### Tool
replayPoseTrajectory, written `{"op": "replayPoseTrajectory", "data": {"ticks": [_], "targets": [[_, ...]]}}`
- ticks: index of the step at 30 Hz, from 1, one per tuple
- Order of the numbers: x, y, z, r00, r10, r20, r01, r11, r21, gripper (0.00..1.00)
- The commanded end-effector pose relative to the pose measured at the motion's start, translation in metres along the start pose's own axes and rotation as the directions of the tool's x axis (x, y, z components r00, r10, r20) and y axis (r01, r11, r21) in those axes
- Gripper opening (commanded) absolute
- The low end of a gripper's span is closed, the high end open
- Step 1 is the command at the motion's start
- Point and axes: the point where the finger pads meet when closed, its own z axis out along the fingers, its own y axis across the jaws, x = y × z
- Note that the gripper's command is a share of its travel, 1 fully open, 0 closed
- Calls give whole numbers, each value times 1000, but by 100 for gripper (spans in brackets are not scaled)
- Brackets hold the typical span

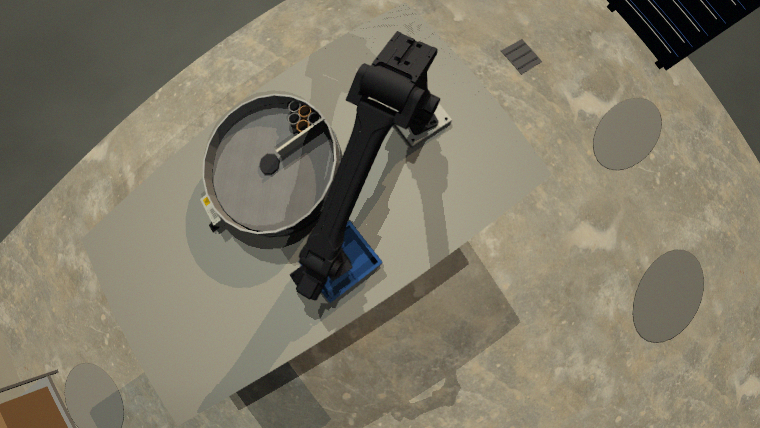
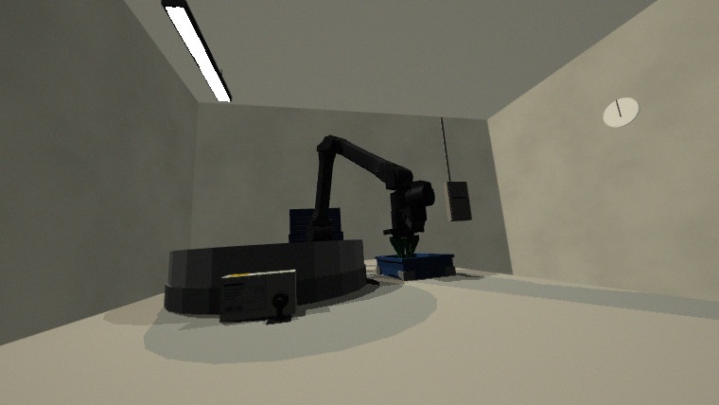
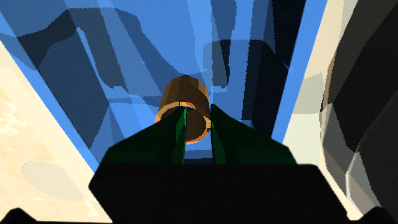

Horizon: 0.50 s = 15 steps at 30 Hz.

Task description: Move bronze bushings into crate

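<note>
Bronze bushing [image 3: 184, 100] at frame centre, inside blue crate [image 3: 300, 65] — green-fingered tool [image 3: 198, 135] at its near rim, narrowly parted, gripping nothing; other bushings [image 1: 303, 118] on turntable [image 1: 268, 230], upper left.

I see one bronze bushing [image 3: 184, 111] (a short hollow sleeve) over the blue crate [image 3: 300, 75], two more [image 1: 303, 118] on the turntable [image 1: 212, 159].
</note>
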Motion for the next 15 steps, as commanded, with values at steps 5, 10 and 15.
{"op": "replayPoseTrajectory", "data": {"ticks": [5,10,15], "targets": [[-6,6,-4,1000,1,29,0,1000,-11,19],[-8,7,-7,999,1,36,0,1000,-15,19],[-18,12,-32,998,1,60,0,1000,-27,19]]}}
